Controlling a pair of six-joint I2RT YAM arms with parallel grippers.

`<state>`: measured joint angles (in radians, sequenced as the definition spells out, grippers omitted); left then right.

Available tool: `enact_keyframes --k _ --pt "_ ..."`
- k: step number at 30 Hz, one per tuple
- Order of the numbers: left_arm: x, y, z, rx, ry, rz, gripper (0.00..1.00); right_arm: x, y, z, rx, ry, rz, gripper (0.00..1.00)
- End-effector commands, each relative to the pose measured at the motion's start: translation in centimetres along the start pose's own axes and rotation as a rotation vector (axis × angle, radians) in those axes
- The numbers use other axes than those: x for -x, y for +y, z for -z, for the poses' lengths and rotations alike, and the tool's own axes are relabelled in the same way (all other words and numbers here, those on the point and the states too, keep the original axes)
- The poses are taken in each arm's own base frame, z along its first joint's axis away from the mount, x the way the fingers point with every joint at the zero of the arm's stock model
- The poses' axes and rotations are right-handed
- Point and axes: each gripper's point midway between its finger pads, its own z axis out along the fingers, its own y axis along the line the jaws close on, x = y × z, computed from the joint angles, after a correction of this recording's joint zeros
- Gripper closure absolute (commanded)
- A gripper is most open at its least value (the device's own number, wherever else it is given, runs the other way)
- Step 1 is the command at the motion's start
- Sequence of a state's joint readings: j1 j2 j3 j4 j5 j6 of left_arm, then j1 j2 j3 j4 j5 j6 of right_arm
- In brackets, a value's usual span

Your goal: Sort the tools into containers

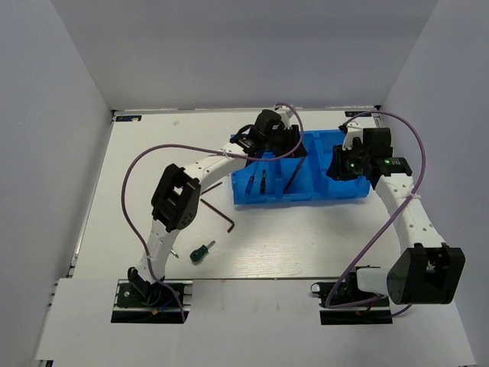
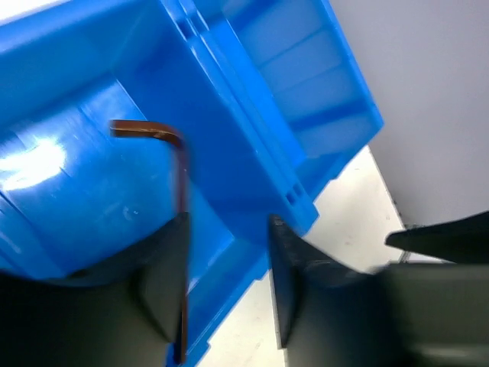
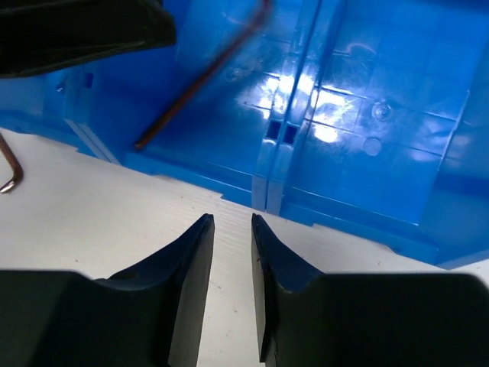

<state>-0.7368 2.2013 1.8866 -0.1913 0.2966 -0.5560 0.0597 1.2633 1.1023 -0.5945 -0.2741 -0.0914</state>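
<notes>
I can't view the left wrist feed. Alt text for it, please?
A dark L-shaped hex key sits in a blue bin compartment, its long shaft beside the inner edge of one finger of the left tool. The fingers stand apart, nothing clamped between them; white table shows beyond the bin.

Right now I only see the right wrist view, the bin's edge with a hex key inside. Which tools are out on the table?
Observer: At least four: a loose hex key, a green screwdriver and two other thin tools, all off the bin's left end.
Operator: What's in the left compartment?
Observer: Two thin screwdrivers, side by side.
Operator: And the left gripper?
Observer: The left gripper is over the middle compartment, jaws apart, nothing between them; the binned hex key lies beside one finger.
</notes>
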Motion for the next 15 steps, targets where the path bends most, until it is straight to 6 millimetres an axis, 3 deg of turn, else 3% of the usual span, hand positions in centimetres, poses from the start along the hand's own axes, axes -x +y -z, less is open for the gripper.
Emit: enact_keyframes --k 1,4,7,8,9,10,11,12,13,14,15 --pt "3.2 -1.8 1.0 0.01 -0.07 -0.009 0.41 1.2 1.1 0.1 0.072 -0.048 0.032 0.67" --pt "3.6 -2.1 1.3 0.006 -0.079 -0.032 0.4 1.3 1.8 0.1 0.121 -0.05 0.062 0.66" --pt "5.6 -3.6 2.9 -0.008 -0.122 -0.052 0.44 1.4 3.0 0.2 0.194 -0.056 0.1 0.68" --pt "5.8 -3.5 3.4 0.01 -0.122 -0.072 0.51 1.6 4.0 0.5 0.253 -0.068 0.132 0.72" --pt "7.2 -4.7 5.3 0.009 -0.157 -0.09 0.74 1.4 5.6 0.9 0.348 -0.071 0.171 0.74" --pt "7.2 -3.9 6.2 0.066 -0.167 -0.091 0.85 1.2 6.6 1.0 0.408 -0.076 0.222 0.77" --pt "7.3 -2.8 7.7 0.115 -0.169 -0.089 0.93 1.1 9.5 2.1 0.57 -0.089 0.244 0.8" --pt "8.8 -4.4 11.5 0.122 -0.226 -0.11 0.98 0.8 10.3 2.3 0.621 -0.094 0.308 0.86" --pt "6.8 -0.8 12.8 0.256 -0.214 -0.087 1.0 -0.1 11.5 2.4 0.678 -0.082 0.363 0.88" --pt "6.3 0.2 14.8 0.318 -0.229 -0.083 1.0 -0.7 13.3 2.5 0.738 -0.076 0.41 0.91" --pt "5.5 2.4 17.2 0.409 -0.229 -0.067 0.95 -1.3 13.9 2.1 0.752 -0.076 0.482 0.92"
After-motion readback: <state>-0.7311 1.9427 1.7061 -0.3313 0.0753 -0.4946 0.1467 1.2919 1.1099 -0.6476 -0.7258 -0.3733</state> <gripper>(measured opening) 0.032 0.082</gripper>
